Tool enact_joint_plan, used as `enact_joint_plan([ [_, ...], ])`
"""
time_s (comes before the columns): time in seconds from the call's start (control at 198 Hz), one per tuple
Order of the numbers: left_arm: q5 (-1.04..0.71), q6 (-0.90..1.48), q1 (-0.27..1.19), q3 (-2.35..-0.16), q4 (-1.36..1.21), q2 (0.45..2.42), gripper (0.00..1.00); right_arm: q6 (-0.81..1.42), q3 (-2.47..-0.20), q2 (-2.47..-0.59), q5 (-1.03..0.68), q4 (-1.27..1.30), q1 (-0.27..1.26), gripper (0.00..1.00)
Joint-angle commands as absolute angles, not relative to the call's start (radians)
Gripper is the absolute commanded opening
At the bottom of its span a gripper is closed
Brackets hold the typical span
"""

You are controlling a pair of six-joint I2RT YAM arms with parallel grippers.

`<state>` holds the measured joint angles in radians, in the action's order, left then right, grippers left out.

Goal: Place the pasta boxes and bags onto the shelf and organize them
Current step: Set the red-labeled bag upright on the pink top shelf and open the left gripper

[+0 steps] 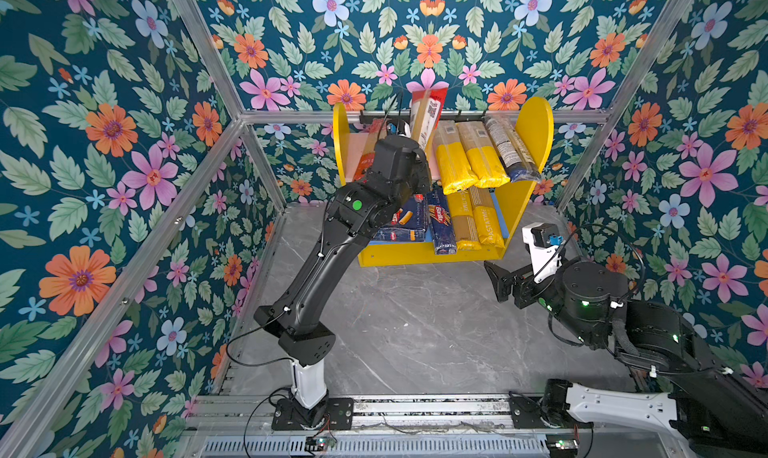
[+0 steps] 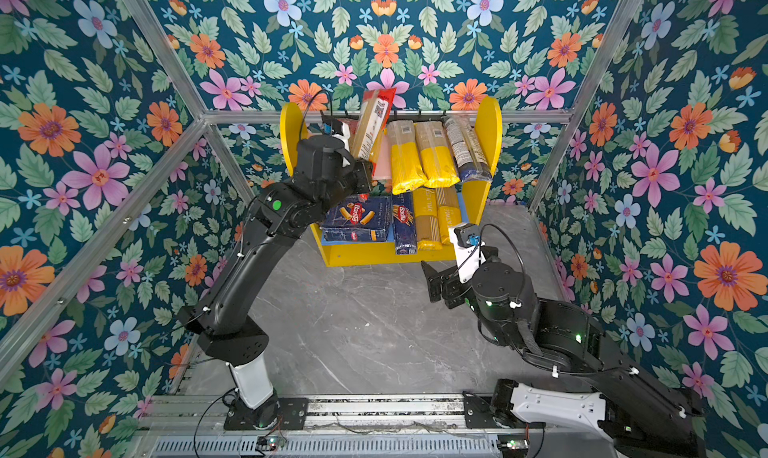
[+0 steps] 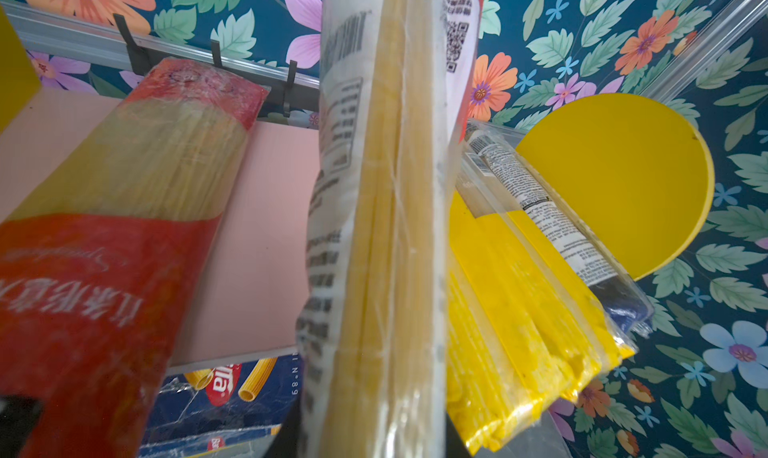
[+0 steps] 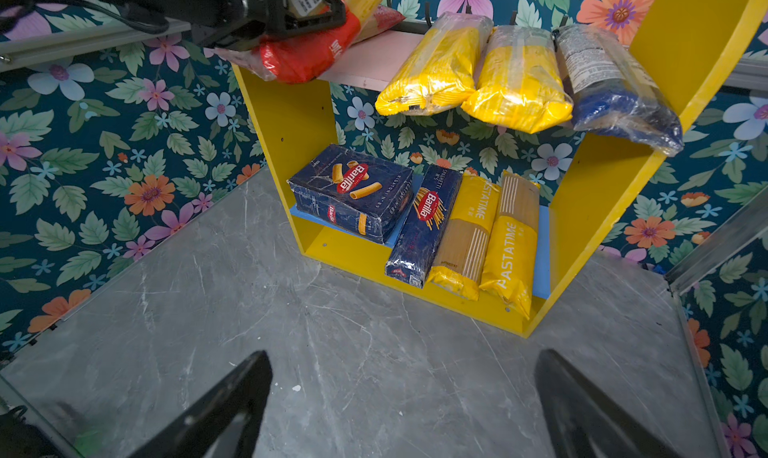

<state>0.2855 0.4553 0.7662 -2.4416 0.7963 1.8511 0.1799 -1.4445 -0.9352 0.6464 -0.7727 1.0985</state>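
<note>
**A:** Where are your left fingers (image 2: pixel 362 173)?

**B:** Clamped shut on the lower end of a red bag (image 2: pixel 374 119). You have it standing tilted, near upright, over the pink board (image 3: pixel 257 227) of the shelf (image 1: pixel 536 119). I can't tell whether it touches the board.

**A:** What's beside it?

**B:** A second red bag (image 3: pixel 124 227) lies flat on the left side of the board. On the other side lie the upper yellow bags (image 1: pixel 455 160), then a clear bag (image 1: pixel 513 148) with a blue end against the right panel. Their near ends overhang the front edge.

**A:** And lower down?

**B:** On the blue board (image 4: pixel 542 248), from left to right, you have the wide box (image 4: pixel 353 194), the narrow box (image 4: pixel 424 227) and the lower yellow bags (image 4: pixel 513 248), all side by side.

**A:** Your right fingers (image 1: pixel 500 283)?

**B:** Spread wide and holding nothing. They hang over the counter (image 1: pixel 415 331), just in front of the shelf's right corner.
</note>
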Motion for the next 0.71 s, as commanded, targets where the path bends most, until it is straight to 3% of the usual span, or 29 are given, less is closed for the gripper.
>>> enact_joint_plan([
  [0.0,0.385,0.427,0.775,-2.462,0.608,1.86,0.0,0.139,-1.45,-0.949,0.668,-0.718,1.1,0.99],
  [0.418,0.434,0.383,0.778,-2.463,0.554,1.914,0.0,0.127,-1.42,-0.938,0.693,-0.704,1.099,0.99],
  [0.706,0.449,0.362,0.778,-2.4,0.472,1.899,0.43,0.158,-1.397,-0.881,0.687,-0.726,1.1,0.99],
])
